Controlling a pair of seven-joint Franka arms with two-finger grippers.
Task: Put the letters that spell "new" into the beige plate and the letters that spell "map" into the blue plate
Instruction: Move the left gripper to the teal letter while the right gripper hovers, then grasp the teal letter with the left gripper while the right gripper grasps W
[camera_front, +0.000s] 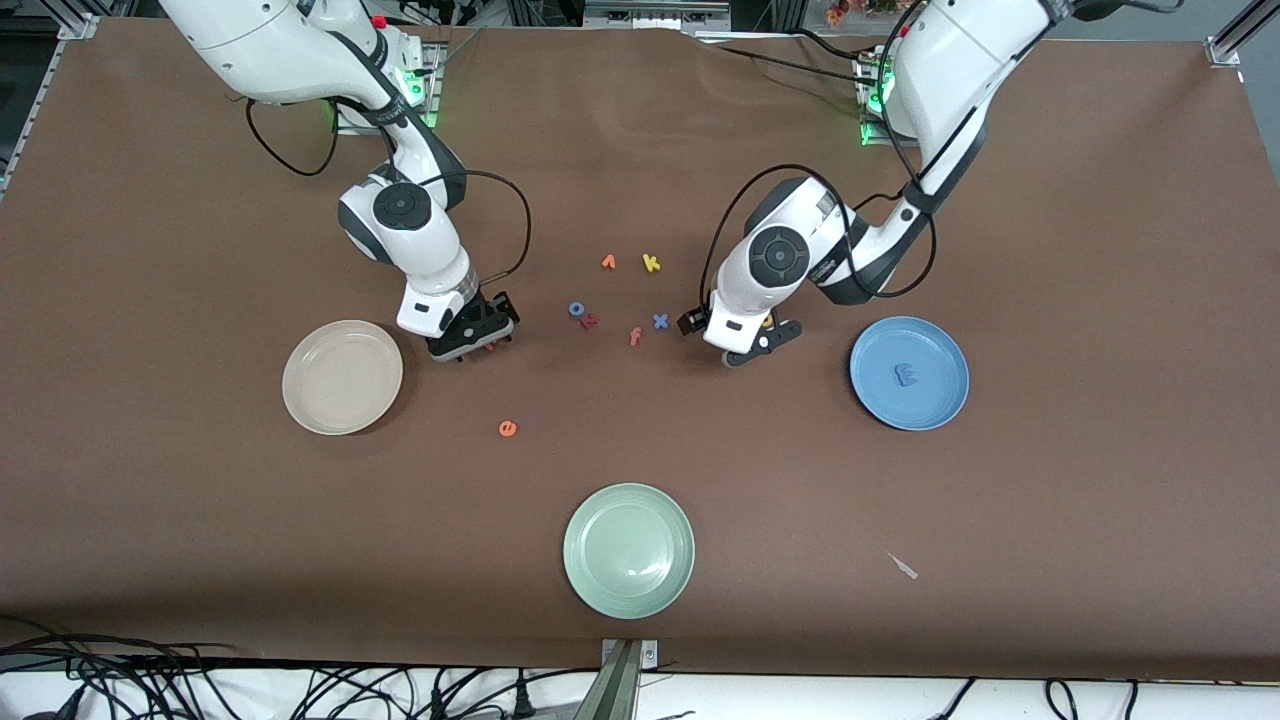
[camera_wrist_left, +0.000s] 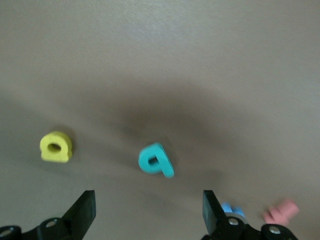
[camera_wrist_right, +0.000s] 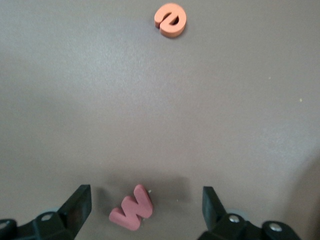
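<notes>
Down near the desk (camera_front: 200, 200), the right gripper (camera_wrist_right: 145, 210) stands wide around the salmon "w" (camera_wrist_right: 131, 211), beside the beige plate (camera_front: 300, 400). Likewise wide, the left gripper (camera_wrist_left: 149, 212) hangs over the teal "p" (camera_wrist_left: 156, 160) and yellow "a" (camera_wrist_left: 56, 146); the periwinkle "m" (camera_front: 906, 375) lies in the blue plate (camera_front: 940, 400).

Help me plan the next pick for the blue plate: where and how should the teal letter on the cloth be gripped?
Grip the teal letter from straight above, across its round bowl, the thickest part. It lies flat on the cloth, tilted, so turn the wrist until the jaws meet its flat outer edges. The left gripper hangs over it, jaws open wider than the letter. The yellow letter lies well apart.
</notes>
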